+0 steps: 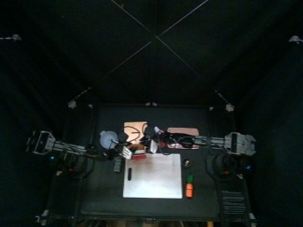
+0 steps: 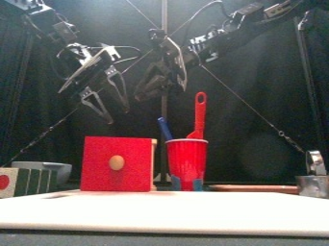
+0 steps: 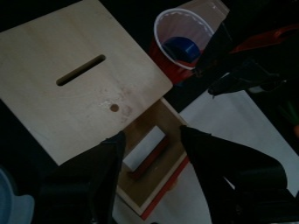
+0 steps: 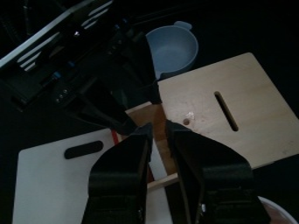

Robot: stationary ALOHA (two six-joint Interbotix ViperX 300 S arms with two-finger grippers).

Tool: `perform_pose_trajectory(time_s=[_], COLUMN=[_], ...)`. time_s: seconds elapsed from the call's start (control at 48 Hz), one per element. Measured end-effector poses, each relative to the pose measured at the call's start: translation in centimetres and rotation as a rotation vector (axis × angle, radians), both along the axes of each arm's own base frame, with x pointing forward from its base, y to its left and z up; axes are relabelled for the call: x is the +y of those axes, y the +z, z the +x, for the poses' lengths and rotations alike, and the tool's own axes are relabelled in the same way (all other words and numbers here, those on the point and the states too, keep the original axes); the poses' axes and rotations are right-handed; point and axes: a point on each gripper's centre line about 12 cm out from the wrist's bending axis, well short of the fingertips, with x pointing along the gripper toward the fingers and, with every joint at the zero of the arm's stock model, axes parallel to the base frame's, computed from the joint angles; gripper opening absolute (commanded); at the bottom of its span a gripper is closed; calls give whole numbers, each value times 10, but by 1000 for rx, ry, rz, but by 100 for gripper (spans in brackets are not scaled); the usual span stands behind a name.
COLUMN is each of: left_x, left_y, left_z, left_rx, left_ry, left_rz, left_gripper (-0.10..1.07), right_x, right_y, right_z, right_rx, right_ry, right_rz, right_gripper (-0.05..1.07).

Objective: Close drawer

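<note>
The drawer [image 1: 133, 135] is a small tan wooden box with a slot in its top [image 3: 82, 87]. Its tray [image 3: 146, 153] is pulled out and holds a white block. The drawer's red front with a wooden knob [image 2: 117, 163] faces the front camera. My left gripper [image 3: 158, 188] hangs open above the pulled-out tray, not touching it. It also shows in the front view [image 2: 100, 96]. My right gripper [image 4: 162, 171] hovers over the tray from the other side with its jaws a little apart and empty. The box top shows behind it [image 4: 228, 109].
A red cup [image 2: 187, 159] holding a red spatula and a blue utensil stands right of the drawer. A large white board [image 1: 160, 176] lies in front, with a red item [image 1: 190, 188] beside it. A blue bowl [image 4: 176, 44] sits left of the drawer.
</note>
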Motion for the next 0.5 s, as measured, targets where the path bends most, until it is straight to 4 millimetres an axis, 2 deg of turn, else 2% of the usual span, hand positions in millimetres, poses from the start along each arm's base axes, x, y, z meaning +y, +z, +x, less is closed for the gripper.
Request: perform_pose_trajectory(time_s=[0.5], left_x=[1], left_y=[0], left_z=[-1], left_rx=[0], left_ry=[1], left_rz=[1], left_gripper=[88], right_x=[6], right_y=[-2], right_z=[0], right_rx=[21], right_ry=[22], right_rz=[10], right_gripper=[62])
